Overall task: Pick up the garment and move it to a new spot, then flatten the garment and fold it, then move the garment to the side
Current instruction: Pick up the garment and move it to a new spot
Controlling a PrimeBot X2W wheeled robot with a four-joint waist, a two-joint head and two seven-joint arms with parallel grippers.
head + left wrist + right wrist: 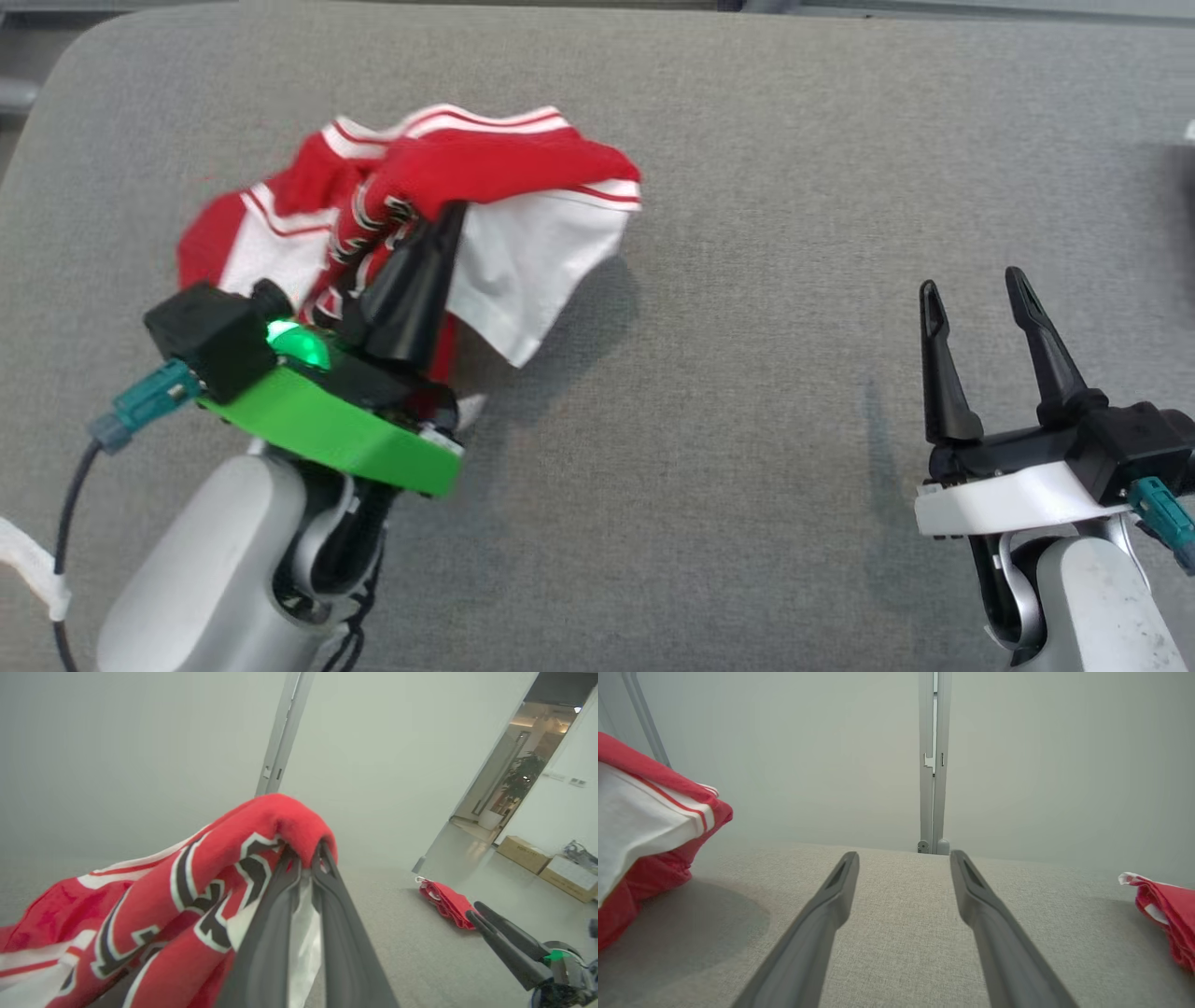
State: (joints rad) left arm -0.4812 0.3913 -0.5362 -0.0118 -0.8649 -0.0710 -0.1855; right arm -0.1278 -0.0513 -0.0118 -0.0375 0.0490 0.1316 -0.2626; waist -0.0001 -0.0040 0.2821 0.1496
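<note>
The left gripper (446, 213) is pressed together on a red fold of the garment (485, 168), pinching it at the fingertips; the cloth bunches around and beyond those tips, red with white panels and stripes; a white flap hangs to the gripper's right over a shadow on the grey padded table (747, 112); well off to that side the right gripper (971, 285) has its fingers spread, holding nothing; to its own right lies a second red cloth (1164, 910).

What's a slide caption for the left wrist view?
Left gripper shut on a fold of the red-and-white garment, held over the grey surface.
</note>
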